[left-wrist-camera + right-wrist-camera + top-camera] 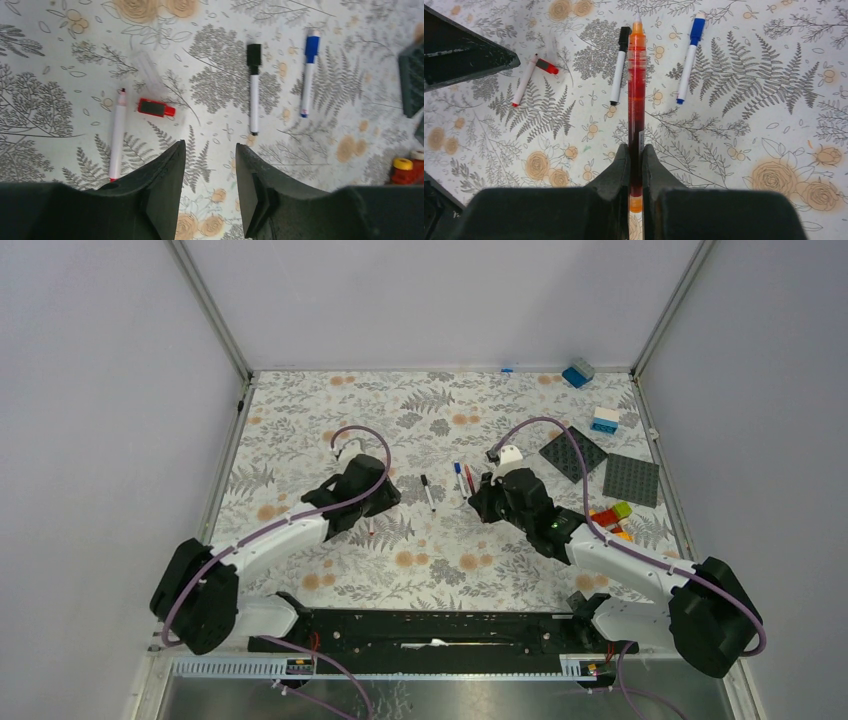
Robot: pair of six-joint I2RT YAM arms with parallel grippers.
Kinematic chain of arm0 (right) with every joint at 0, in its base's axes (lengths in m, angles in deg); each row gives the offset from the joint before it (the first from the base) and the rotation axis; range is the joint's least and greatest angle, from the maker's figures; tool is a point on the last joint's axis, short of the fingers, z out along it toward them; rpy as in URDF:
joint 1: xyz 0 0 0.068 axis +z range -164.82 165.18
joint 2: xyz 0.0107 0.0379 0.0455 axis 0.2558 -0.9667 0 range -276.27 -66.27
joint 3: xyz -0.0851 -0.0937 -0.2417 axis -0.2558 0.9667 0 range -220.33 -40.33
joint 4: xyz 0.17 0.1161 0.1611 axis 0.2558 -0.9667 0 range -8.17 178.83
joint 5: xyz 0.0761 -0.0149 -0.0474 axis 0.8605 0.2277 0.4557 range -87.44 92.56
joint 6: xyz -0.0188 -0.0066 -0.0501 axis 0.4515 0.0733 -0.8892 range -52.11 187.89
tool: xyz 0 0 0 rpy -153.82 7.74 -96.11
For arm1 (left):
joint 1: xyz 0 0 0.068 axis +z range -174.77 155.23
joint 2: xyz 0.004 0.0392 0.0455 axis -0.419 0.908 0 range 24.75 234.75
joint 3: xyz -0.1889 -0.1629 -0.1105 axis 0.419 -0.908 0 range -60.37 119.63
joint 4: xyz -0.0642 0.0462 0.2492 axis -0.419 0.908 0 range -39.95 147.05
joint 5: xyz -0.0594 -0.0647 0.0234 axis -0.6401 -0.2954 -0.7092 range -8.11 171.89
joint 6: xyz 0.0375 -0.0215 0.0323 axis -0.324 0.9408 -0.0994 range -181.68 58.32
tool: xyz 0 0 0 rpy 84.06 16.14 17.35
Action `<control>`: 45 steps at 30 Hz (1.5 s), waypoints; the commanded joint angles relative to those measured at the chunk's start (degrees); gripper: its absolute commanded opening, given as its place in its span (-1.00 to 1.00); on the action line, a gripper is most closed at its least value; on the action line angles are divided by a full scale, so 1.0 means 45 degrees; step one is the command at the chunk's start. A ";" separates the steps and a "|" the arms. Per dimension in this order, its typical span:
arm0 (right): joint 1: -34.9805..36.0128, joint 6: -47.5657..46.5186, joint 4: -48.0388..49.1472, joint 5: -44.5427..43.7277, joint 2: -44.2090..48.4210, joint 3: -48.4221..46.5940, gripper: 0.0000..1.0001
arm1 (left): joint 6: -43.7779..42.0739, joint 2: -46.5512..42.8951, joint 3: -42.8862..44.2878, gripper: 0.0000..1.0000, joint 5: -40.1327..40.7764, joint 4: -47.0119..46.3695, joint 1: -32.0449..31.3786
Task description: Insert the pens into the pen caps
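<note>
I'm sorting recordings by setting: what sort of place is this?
Likely a robot test booth, not a home: plain grey walls enclose a floral-covered table, with marker pens and toy bricks laid out.

Plain pale grey walls (430,300) closed in three sides of the table (300,420), which was printed with grey ferns and orange roses, with metal posts (210,310) at the far corners under even light.
</note>
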 commanded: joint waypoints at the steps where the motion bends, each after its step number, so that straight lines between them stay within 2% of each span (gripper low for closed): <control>1: -0.0035 -0.0683 0.0052 -0.0673 0.0013 -0.0167 -1.00 | -0.0387 0.0853 0.0925 -0.09 0.0720 0.0496 0.0426; 12: -0.0478 -0.0645 0.0053 0.0142 -0.0898 -0.0504 -1.00 | -0.0812 0.3005 0.1977 -0.03 0.0918 0.0632 0.1356; 29: -0.0809 -0.0583 0.0190 0.0685 -0.0927 -0.0424 -1.00 | -0.1183 0.5224 0.2866 -0.07 0.1251 0.0353 0.1526; 38: -0.0812 -0.0599 0.0228 0.0749 -0.0932 -0.0398 -1.00 | -0.1385 0.5952 0.3132 -0.24 0.1405 0.0406 0.1527; 45: -0.0828 -0.0594 0.0229 0.0819 -0.0965 -0.0424 -1.00 | -0.1613 0.6199 0.3135 -0.71 0.1325 0.0216 0.1527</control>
